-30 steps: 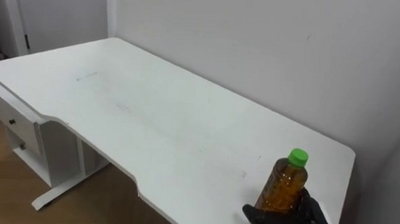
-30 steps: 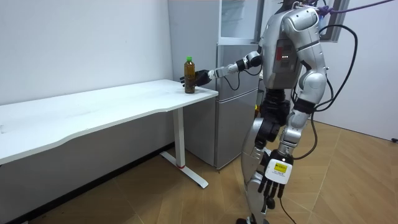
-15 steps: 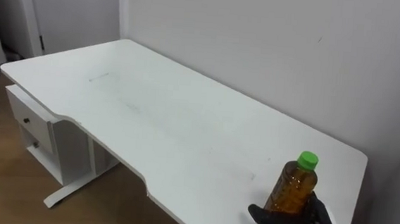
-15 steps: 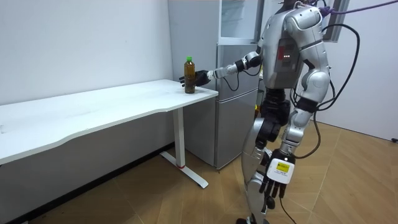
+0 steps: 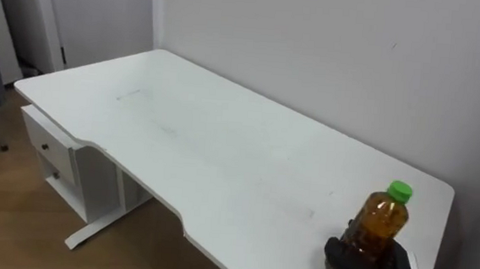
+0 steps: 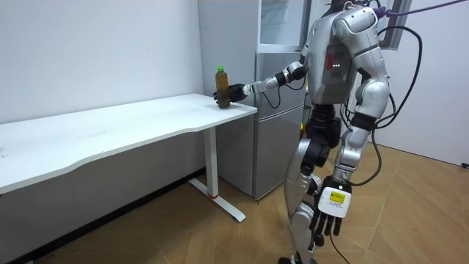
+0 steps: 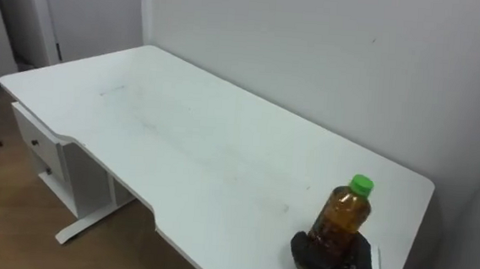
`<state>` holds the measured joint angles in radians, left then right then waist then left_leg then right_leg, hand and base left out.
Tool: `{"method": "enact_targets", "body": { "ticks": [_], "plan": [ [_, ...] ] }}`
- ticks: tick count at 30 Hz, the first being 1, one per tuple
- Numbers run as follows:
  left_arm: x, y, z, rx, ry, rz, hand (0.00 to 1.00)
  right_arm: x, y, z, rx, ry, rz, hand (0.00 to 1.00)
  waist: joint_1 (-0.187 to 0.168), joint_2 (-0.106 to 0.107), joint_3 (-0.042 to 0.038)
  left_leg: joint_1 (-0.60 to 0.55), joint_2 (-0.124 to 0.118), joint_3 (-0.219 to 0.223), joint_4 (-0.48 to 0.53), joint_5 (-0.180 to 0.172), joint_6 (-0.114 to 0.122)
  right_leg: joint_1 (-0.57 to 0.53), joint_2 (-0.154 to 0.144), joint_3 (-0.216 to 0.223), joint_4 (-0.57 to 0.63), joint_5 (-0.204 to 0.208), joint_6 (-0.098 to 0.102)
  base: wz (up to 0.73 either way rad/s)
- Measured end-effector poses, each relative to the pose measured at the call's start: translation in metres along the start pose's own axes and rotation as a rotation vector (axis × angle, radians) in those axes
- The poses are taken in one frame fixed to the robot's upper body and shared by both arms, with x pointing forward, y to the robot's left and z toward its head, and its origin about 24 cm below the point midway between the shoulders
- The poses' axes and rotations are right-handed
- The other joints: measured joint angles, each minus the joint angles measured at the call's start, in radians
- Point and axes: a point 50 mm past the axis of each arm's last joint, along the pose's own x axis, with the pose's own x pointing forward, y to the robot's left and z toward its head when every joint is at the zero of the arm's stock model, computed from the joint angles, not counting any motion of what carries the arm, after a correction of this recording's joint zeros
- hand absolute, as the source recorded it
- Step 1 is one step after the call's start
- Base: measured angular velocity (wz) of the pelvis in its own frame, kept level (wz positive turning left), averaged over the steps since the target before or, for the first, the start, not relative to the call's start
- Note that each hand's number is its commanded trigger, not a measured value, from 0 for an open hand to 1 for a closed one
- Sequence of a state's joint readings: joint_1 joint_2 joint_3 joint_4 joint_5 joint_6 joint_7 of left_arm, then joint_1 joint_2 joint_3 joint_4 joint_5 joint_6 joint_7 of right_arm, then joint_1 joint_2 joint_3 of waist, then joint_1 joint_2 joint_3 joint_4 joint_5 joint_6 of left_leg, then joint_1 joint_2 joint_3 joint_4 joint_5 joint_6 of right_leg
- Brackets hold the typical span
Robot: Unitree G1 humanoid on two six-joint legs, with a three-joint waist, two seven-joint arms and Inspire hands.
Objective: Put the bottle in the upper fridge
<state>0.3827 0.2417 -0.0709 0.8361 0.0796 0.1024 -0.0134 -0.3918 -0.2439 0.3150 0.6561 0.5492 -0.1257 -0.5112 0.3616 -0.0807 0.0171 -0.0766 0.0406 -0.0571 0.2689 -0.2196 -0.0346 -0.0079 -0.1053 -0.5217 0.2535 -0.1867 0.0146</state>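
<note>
At the table corner: an amber plastic bottle with a green cap (image 5: 378, 225) stands upright at the right-hand end of the long white table (image 5: 222, 150), close to its edge.
Grasp: the black right hand (image 5: 356, 263) is wrapped round the bottle's lower body, with fingers and thumb curled against it.
Change: half a second ago the thumb stood out to one side and the hold was loose. The fingers have since drawn in, and more of the bottle's lower half is now covered.
Footing: the base shows below the hand, but I cannot tell whether the bottle rests on the table or is just clear of it. In the room view the cap sits at much the same height as before, which suggests no real lift.
Other arm: the left hand (image 6: 327, 214) hangs beside the thigh, fingers loose and pointing down, holding nothing.
Head views: the whole scene has slid sideways over the last second. That is the head moving, not the table or the bottle.
Destination: a tall grey fridge (image 6: 272, 110) stands just past the table's end, behind the outstretched arm. Its upper door stands open; the lower doors look closed.
Finding: the grasp appears made, and I judge the task to be at an early stage. The lift, the carry and setting the bottle inside are all not yet done.
Risk: the hold is low on a tall bottle, so a quick swing could tip it in the hand.
</note>
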Motion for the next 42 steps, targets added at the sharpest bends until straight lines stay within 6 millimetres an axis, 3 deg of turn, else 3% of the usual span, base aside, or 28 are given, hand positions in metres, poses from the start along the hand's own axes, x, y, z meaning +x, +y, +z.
{"method": "enact_targets", "body": {
  "ticks": [10,16,22,28,33,42],
  "plan": [
    [-0.002,-0.001,0.000,-0.003,-0.027,-0.002,0.00,-0.001,0.005,-0.002,0.021,0.019,0.055,1.00,-0.008,-0.007,0.0033,0.012,0.000,0.006,-0.003,0.003,0.000,0.002,0.001,0.016,-0.005,0.000,0.000,-0.01],
    [-0.004,-0.006,-0.008,-0.054,-0.012,-0.002,0.00,-0.008,0.014,0.006,0.055,-0.010,0.195,1.00,-0.053,-0.003,0.0057,0.019,0.001,0.019,0.001,0.003,0.000,0.004,-0.001,0.027,0.001,0.000,0.000,-0.04],
    [-0.005,0.000,-0.010,-0.101,-0.019,0.028,0.00,-0.017,0.012,0.027,0.125,-0.111,0.306,1.00,-0.109,0.021,0.0044,0.030,0.002,0.040,-0.004,0.003,0.001,0.000,0.000,0.051,0.006,0.001,0.001,-0.09],
    [-0.005,-0.007,-0.015,-0.151,-0.007,0.024,0.00,-0.028,-0.008,0.031,0.142,-0.155,0.334,1.00,-0.150,0.057,-0.0130,0.091,0.006,0.081,-0.038,0.004,0.003,0.029,0.001,0.082,0.006,0.001,0.004,-0.19],
    [-0.004,-0.008,-0.010,-0.158,-0.037,0.023,0.00,-0.039,-0.008,0.036,0.145,-0.192,0.416,1.00,-0.197,0.051,-0.0109,0.112,0.004,0.100,-0.040,0.004,0.003,0.031,-0.001,0.107,0.010,0.002,0.005,-0.11],
    [-0.004,-0.006,-0.009,-0.145,-0.045,0.033,0.00,-0.060,-0.008,0.059,0.190,-0.308,0.535,1.00,-0.230,0.047,-0.0092,0.139,0.007,0.112,-0.065,0.004,0.003,0.047,0.005,0.115,0.004,0.002,0.005,-0.03]
  ]
}}
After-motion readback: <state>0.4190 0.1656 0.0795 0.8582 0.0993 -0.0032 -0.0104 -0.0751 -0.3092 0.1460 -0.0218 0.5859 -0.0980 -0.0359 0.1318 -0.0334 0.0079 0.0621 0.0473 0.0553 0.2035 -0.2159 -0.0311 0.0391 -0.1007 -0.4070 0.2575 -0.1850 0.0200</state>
